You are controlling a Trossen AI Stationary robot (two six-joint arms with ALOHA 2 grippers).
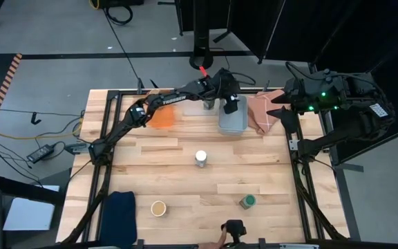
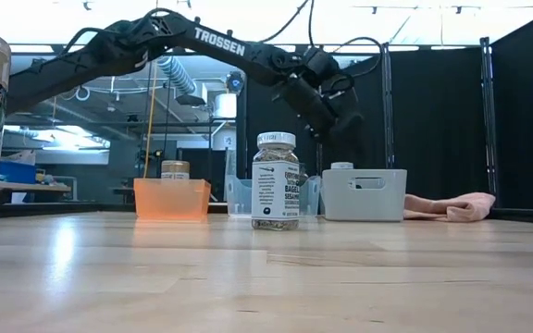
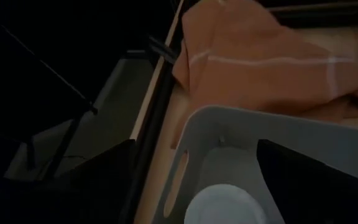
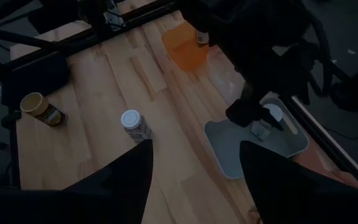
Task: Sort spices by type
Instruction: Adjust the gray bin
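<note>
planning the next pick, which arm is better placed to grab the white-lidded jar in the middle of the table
Left, probably. The left gripper is over the pale-blue rectangular bin, some way from the white-lidded round jar. The right gripper is folded back at the table's far right edge.

Wooden table (image 1: 185, 166) — bins (image 1: 231, 119), jars (image 1: 200, 158), pink cloth (image 1: 262, 111)

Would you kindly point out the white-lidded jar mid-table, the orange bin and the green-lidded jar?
white-lidded jar (image 1: 200, 157), high view, on its lid.
orange bin (image 1: 162, 117), high view, on its floor.
green-lidded jar (image 1: 248, 200), high view, on its lid.
</note>
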